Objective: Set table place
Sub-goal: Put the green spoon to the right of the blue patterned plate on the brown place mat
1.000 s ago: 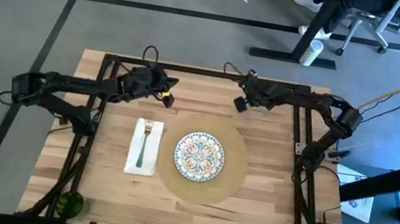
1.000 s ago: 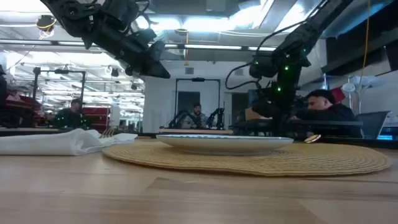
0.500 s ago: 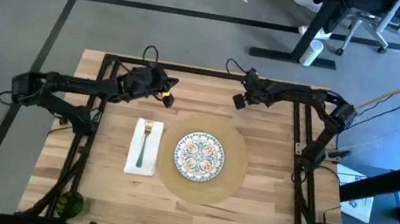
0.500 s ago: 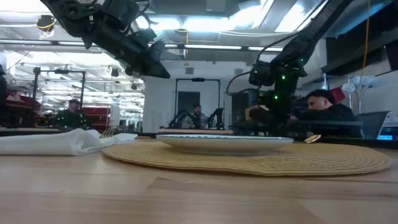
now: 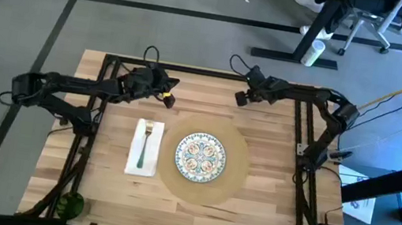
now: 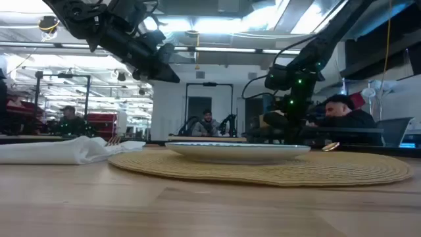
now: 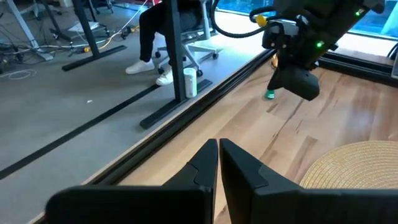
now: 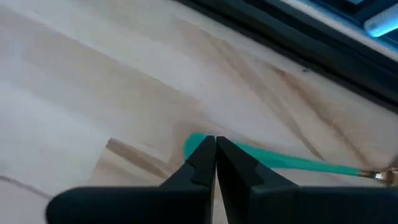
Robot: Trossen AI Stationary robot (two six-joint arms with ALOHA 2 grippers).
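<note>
The round tan placemat [image 5: 230, 185] lies in the middle of the wooden table [image 5: 266, 210], with a patterned plate [image 5: 199, 157] on it. Left of it, a fork [image 5: 145, 144] rests on a white napkin [image 5: 133, 162]. A green-handled utensil [image 8: 280, 160] lies flat on the wood beyond the placemat, its gold end [image 6: 331, 146] showing in the low view. My right gripper [image 5: 240, 98] hangs shut over its handle end, above the table. My left gripper [image 5: 169, 98] hovers shut and empty beyond the napkin.
Black frame rails [image 5: 300, 167] run along the table's left and right sides, under both arms. A round green object [image 5: 69, 204] sits at the near left corner. Beyond the far edge stand desk legs and a chair [image 7: 180, 37]; people sit in the room behind [image 6: 342, 115].
My right gripper has drawn back a little toward the table's far edge, still shut. The utensil's gold end has stayed where it was on the table. My left arm has kept still.
</note>
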